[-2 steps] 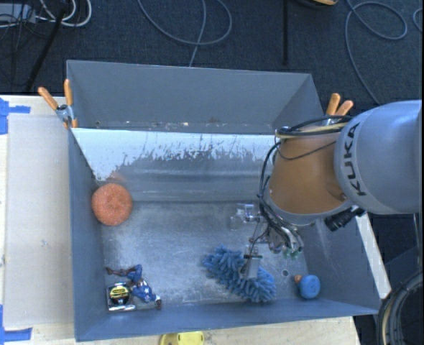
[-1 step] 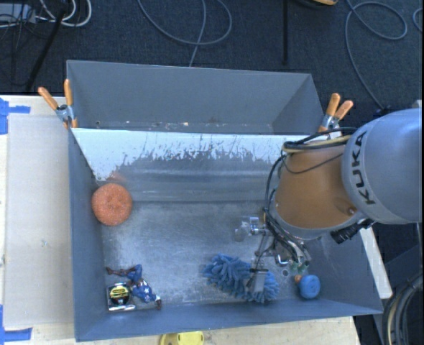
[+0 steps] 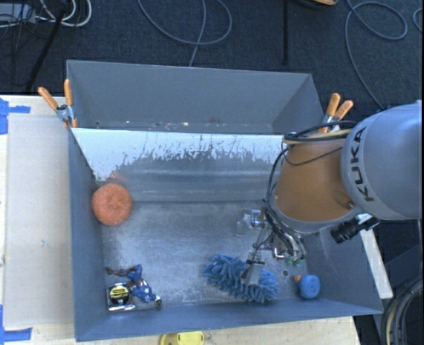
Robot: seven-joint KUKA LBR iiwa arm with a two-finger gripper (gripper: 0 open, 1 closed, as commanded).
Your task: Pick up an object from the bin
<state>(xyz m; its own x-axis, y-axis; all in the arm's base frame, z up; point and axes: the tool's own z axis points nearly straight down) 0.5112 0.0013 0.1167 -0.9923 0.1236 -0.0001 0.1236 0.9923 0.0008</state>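
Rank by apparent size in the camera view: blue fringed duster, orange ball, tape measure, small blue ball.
1. blue fringed duster
2. orange ball
3. tape measure and small blue ball: too alike to rank.

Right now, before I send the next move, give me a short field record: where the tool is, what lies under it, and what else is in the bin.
tool position: tool low in the grey bin, lower right of the view
under tool: blue shaggy mop head, tool on its right part
grip: cannot tell
nearest neighbours: small blue ball to the right; small clear thing just above
left side: orange round scrubber; yellow-and-black tape measure next to a blue thing
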